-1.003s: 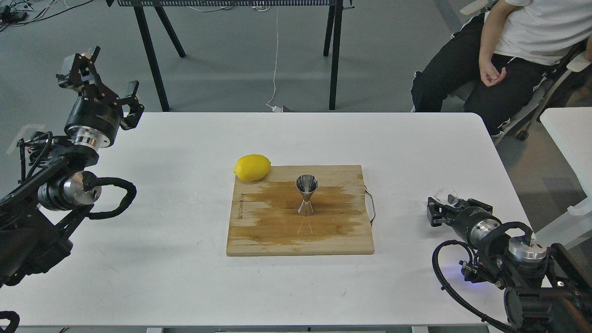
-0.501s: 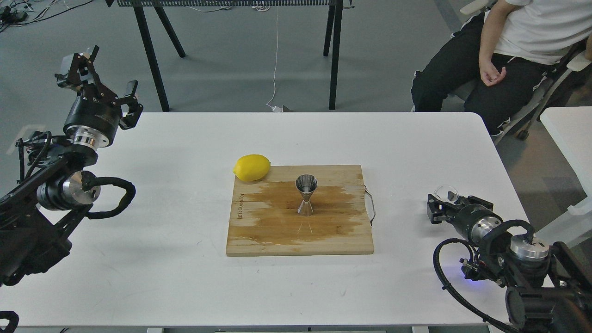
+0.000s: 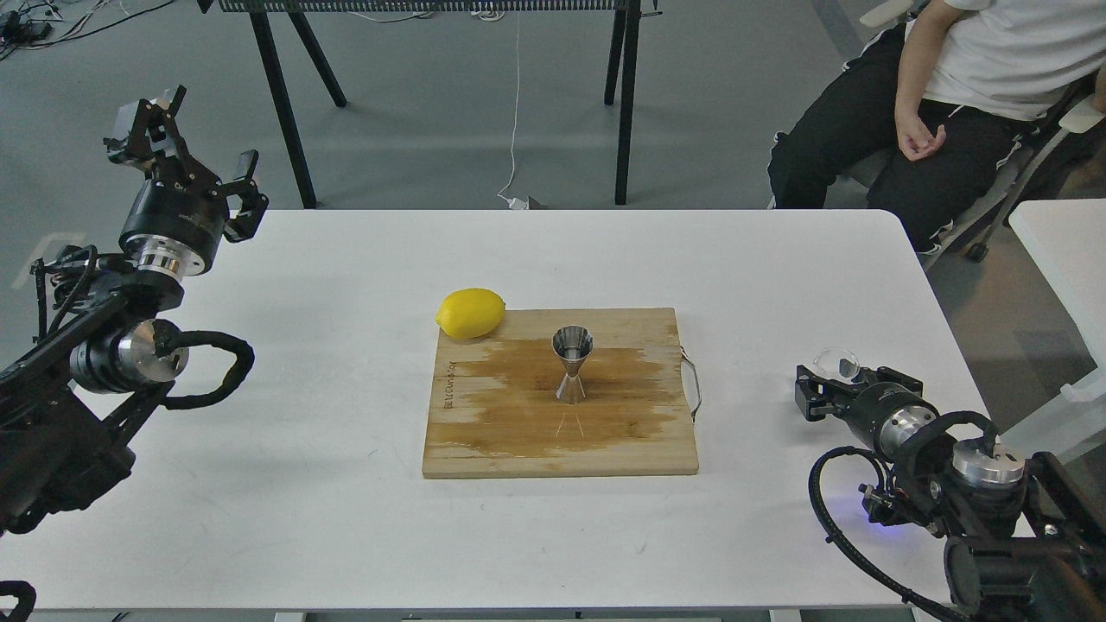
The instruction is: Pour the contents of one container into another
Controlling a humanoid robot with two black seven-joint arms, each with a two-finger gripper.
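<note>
The steel jigger (image 3: 572, 364) stands upright in the middle of the wooden cutting board (image 3: 484, 432). Near the table's right edge, the small clear glass cup (image 3: 835, 362) sits tight against the far side of my right gripper (image 3: 845, 383). That gripper lies low over the table, its dark fingers spread to either side of the cup. It has a grip on the cup. Raised above the table's far left corner, my left gripper (image 3: 212, 128) is open and holds nothing.
A lemon (image 3: 471, 313) rests at the board's far left corner. The board has a wet stain and a metal handle (image 3: 692, 384) on its right side. A seated person (image 3: 942, 95) is beyond the table's far right corner, and black table legs (image 3: 285, 112) stand behind.
My right gripper has edged slightly away from me and to the left with the cup. The left arm, jigger and lemon have hardly moved.
</note>
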